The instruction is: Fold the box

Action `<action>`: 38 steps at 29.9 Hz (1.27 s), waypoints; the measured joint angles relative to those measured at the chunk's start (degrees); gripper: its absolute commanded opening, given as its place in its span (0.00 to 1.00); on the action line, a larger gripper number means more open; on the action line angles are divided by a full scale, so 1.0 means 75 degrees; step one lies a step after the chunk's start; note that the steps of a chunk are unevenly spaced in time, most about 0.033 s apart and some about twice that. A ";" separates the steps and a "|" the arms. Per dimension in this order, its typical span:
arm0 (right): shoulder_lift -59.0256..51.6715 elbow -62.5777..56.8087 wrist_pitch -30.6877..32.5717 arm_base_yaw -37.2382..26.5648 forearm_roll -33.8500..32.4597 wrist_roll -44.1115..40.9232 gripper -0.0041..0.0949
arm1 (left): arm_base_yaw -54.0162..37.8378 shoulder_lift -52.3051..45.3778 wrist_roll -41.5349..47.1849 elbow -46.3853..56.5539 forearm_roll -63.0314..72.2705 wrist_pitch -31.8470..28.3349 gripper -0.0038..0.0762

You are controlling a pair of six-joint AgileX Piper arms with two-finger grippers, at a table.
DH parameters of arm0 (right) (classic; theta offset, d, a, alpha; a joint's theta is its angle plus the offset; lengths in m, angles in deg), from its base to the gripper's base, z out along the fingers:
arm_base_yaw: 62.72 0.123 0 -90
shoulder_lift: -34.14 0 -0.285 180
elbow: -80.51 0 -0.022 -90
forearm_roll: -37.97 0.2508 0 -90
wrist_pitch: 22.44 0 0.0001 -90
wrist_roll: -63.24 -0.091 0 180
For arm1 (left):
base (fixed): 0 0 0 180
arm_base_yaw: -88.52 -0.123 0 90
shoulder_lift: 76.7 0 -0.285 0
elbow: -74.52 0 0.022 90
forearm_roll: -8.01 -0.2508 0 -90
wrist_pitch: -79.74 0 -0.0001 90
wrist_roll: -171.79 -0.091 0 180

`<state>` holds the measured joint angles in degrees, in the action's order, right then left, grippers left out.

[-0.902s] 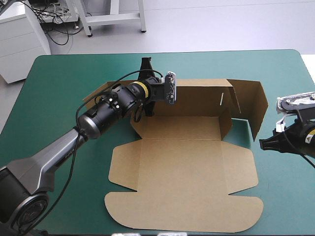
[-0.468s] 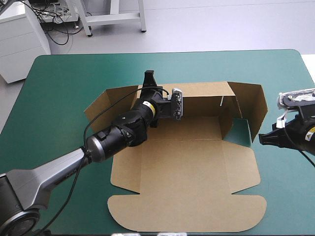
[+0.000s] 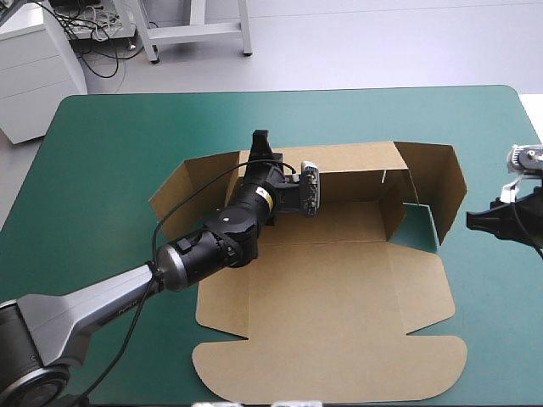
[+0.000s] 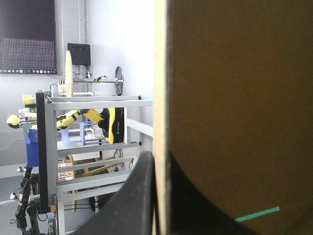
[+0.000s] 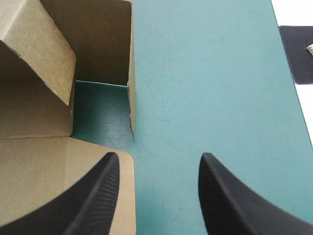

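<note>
Box [image 3: 339, 288] back wall raised | left fingers [image 4: 134, 200] clamped on it | right fingers [image 5: 100, 191] apart, beside box

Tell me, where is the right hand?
In the high view the right hand is near the right edge of the table, beside the raised right flap of the box, open, not touching it.

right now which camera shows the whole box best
The high view: the whole box shows, back wall raised, near panels flat. The left wrist view shows only a board edge up close; the right wrist view, one raised corner.
</note>
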<state>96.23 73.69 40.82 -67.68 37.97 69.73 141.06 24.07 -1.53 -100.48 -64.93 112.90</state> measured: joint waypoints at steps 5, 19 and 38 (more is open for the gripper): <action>0.0667 0.0043 -0.0318 -0.0428 0.0775 0.0325 0.50 | 0.0000 0.0128 0.0000 0.0000 -0.0008 0.0055 0.01; 0.2565 0.2807 -0.0350 -0.1224 0.2272 0.1042 0.50 | 0.0035 0.0169 0.1218 0.0333 -0.1173 0.0063 0.01; 0.6233 0.5576 0.0377 -0.0522 0.2580 0.1322 0.50 | 0.0316 0.0239 0.2485 0.0470 -0.2301 0.0249 0.01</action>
<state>142.98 115.51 43.65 -71.60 57.32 79.64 143.44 25.87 17.10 -96.96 -82.19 114.76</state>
